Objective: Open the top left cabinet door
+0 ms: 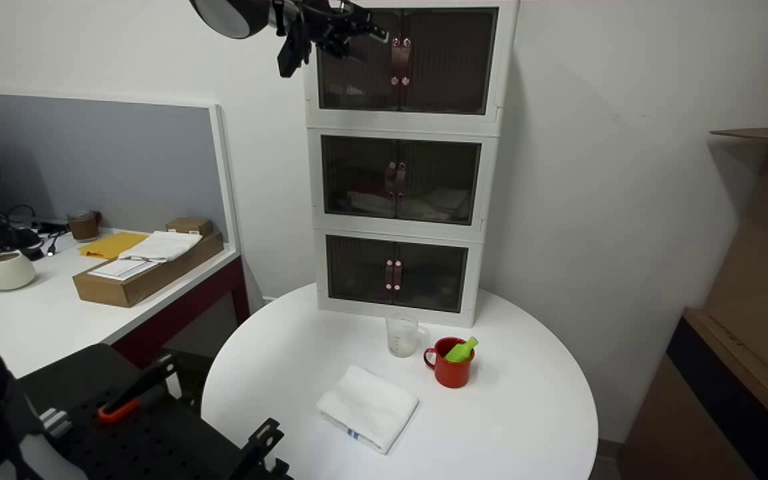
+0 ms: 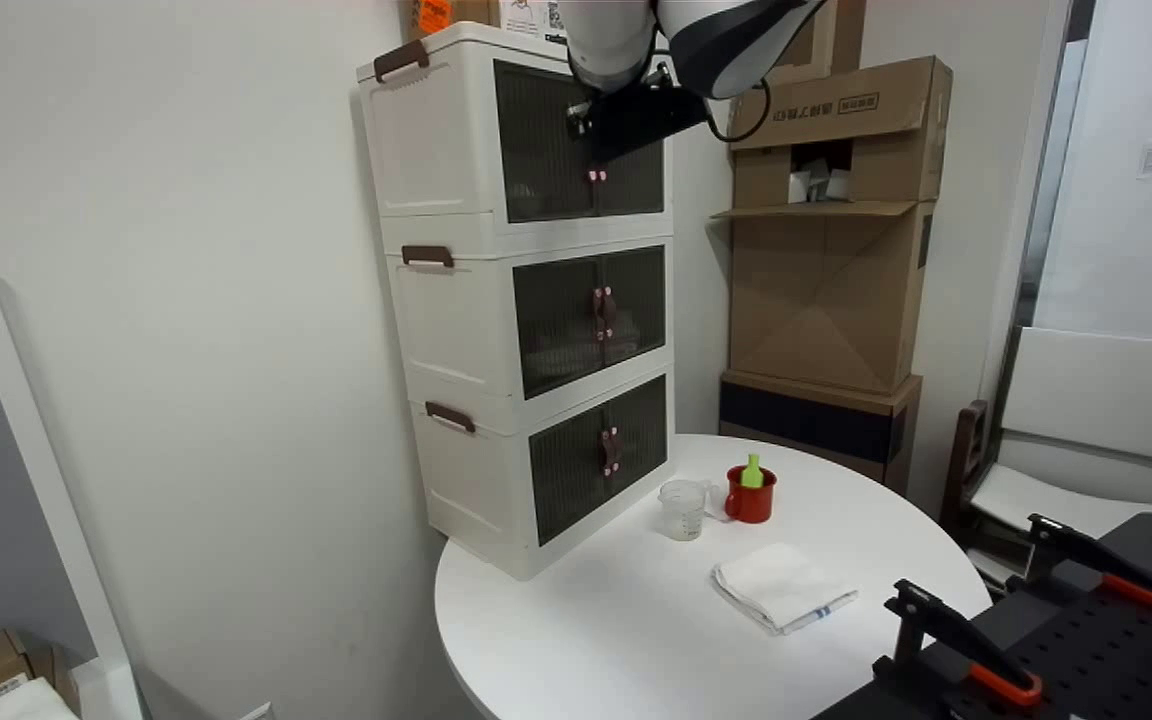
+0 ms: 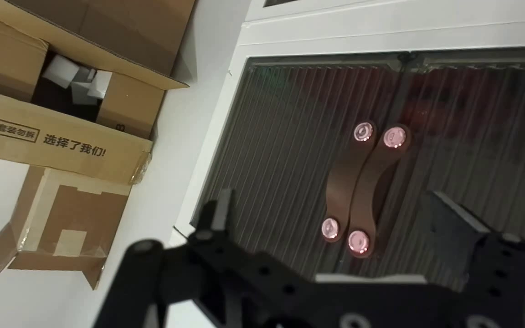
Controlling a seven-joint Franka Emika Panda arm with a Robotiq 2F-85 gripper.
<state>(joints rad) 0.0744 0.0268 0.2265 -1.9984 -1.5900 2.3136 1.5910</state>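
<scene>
Ribbed gloss is seen on the top left door (image 3: 481,141), shine on its studs (image 3: 394,137) — matt cardboard in the boxes (image 2: 816,300), cloth in the towel (image 1: 369,408), smooth gloss on the mug (image 1: 452,373).

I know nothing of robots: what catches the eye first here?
Probably the tall white cabinet, three tiers high, on the round table. Up top, black fingers hang spread open before its uppermost doors. Lower down, a red mug holding something lime-green stands on that table.
</scene>
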